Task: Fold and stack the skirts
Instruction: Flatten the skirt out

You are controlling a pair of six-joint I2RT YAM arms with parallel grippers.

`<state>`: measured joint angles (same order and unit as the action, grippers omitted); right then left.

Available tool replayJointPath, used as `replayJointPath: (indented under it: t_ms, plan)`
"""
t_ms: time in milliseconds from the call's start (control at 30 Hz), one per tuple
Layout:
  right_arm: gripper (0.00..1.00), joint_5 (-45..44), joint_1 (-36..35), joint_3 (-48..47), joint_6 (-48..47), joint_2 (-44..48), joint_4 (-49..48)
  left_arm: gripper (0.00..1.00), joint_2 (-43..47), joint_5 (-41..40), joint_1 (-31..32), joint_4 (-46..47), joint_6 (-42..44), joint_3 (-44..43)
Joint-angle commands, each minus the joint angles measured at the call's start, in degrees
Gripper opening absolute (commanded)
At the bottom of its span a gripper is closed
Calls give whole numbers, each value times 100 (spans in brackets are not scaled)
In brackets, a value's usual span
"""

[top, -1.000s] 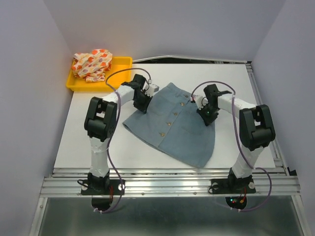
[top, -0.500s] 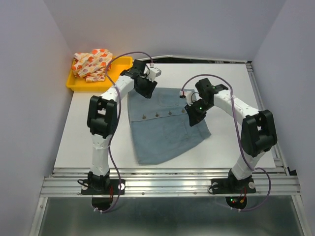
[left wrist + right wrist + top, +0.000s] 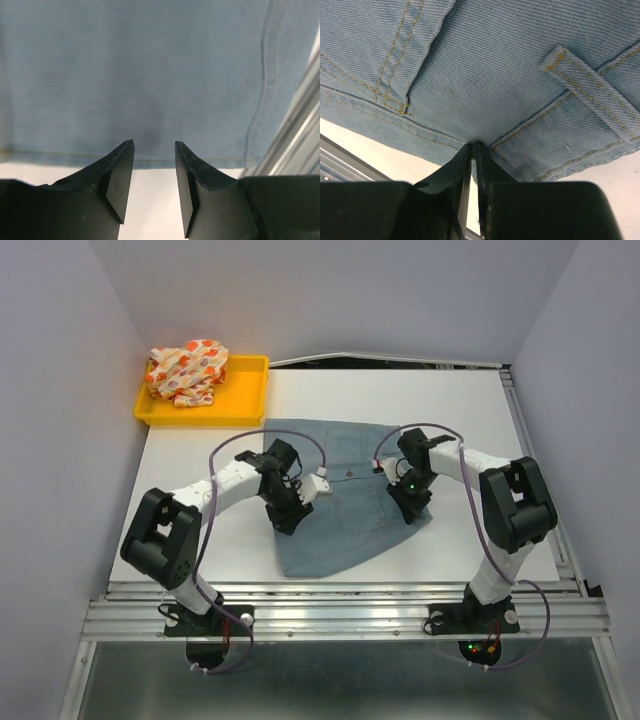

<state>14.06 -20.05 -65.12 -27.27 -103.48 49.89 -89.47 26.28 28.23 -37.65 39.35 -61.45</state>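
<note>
While pale lilac walls [image 3: 60, 440] are closing in a white table [image 3: 470, 410], the denim skirt [image 3: 345, 530] is lying spread mid-table. The left gripper [image 3: 154, 145] is hovering at its left edge, jaws apart, gripping nothing; the right gripper [image 3: 473, 145] is pinching its right edge. Two skirts are showing: the spotted skirt [image 3: 188, 370] is sitting bunched in one yellow tray [image 3: 245, 405].

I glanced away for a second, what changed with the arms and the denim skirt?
The denim skirt swung from diagonal to square, waistband at the right side. The left gripper let go of its corner, drew back nearer and stands open at the skirt's left edge. The right gripper still pinches the right side. The spotted skirt stayed in the yellow tray.
</note>
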Motion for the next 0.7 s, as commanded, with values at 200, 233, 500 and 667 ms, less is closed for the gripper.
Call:
replayJointPath:
  t_ms: [200, 233, 500, 667]
  plan:
    - [15, -317, -34, 439, -349, -129, 336, 42, -957, -843, 333, 460, -50, 231]
    - [17, -143, -112, 465, -489, -24, 581, 41, -1193, -1001, 289, 504, -146, 134]
    - [29, 1195, -289, -130, -605, 521, 1559, 49, -1512, -1090, -204, 417, 45, -631]
    - [30, 1458, -113, -973, -227, 733, 1305, 54, -890, -818, -212, 214, 310, -640]
